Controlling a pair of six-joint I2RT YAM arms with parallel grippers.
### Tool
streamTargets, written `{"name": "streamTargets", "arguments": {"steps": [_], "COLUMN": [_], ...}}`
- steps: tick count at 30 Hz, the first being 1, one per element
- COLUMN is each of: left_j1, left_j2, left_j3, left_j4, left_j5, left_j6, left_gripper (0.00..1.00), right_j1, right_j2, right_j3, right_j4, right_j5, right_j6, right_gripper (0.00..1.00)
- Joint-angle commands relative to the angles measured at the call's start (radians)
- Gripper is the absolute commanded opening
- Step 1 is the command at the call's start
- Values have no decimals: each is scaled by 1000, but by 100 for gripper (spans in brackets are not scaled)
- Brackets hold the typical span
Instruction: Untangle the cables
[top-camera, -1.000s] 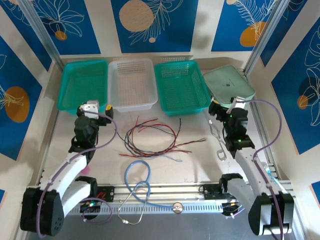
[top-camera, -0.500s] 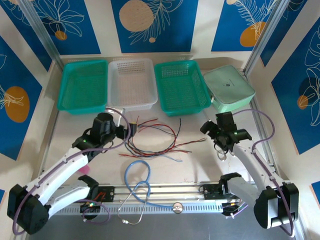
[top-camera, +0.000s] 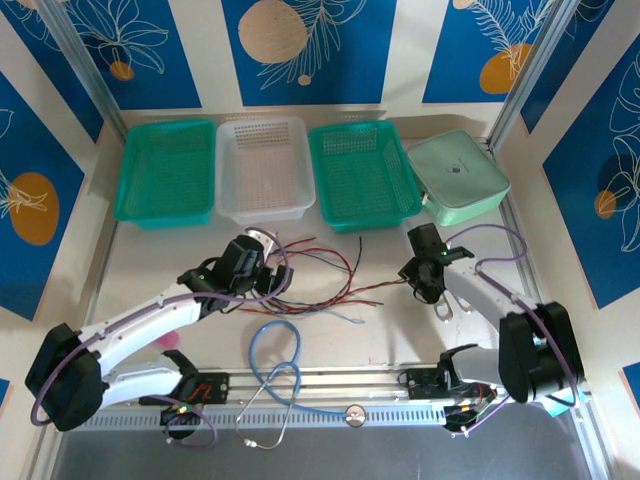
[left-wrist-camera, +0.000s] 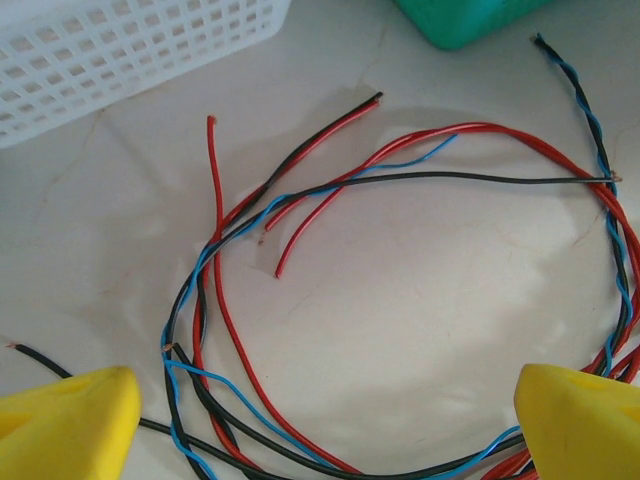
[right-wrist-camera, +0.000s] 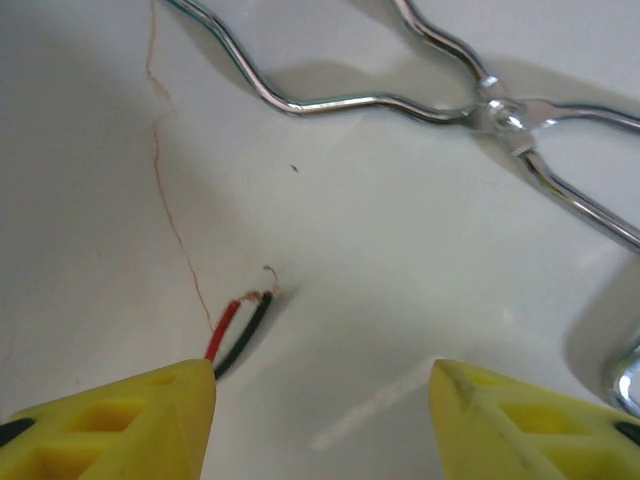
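Observation:
The cables (top-camera: 320, 280) lie in a loose red, black and blue tangle on the white table. My left gripper (top-camera: 270, 278) is at the tangle's left side, low over it. In the left wrist view it (left-wrist-camera: 325, 435) is open wide, and several cable strands (left-wrist-camera: 240, 330) run across the table between its yellow fingertips (left-wrist-camera: 70, 420). My right gripper (top-camera: 412, 280) is at the cables' right end. In the right wrist view it (right-wrist-camera: 320, 410) is open, and a red and a black cable end (right-wrist-camera: 240, 322) stick out beside its left fingertip (right-wrist-camera: 120, 425), not pinched.
Two teal baskets (top-camera: 165, 180) (top-camera: 362, 175), a white basket (top-camera: 262, 170) and a mint-green box (top-camera: 458, 172) line the back. Metal tongs (right-wrist-camera: 480, 105) lie just right of my right gripper. A light-blue looped tube (top-camera: 275, 350) lies near the front rail.
Both arms came inward and down to the cables, the left to the tangle's left side, the right to its right end. The right jaws have narrowed.

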Motion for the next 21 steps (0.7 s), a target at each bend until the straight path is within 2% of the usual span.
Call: {"name": "streamTargets", "arguments": {"steps": [1,7,13,21], "left_j1": [-14,-21,-23,-28], "left_j2": [29,73,91,77], "left_j3": [40,48,54,55], "left_j4": [44,63,61,37], "left_j5": [-13,-11,-11,-5], "left_j6": [-23,-18,-11,4], "left_gripper": [95,95,95,95], "right_j1": [19,59,78,101], "right_j2": [60,174,249,229], "right_j3": [61,100,111,131], "right_j4": [34,46,56,40], "right_j5": [31,55,78,96], "right_j6": [20,53,98,125], "right_gripper": [56,54,44,8]}}
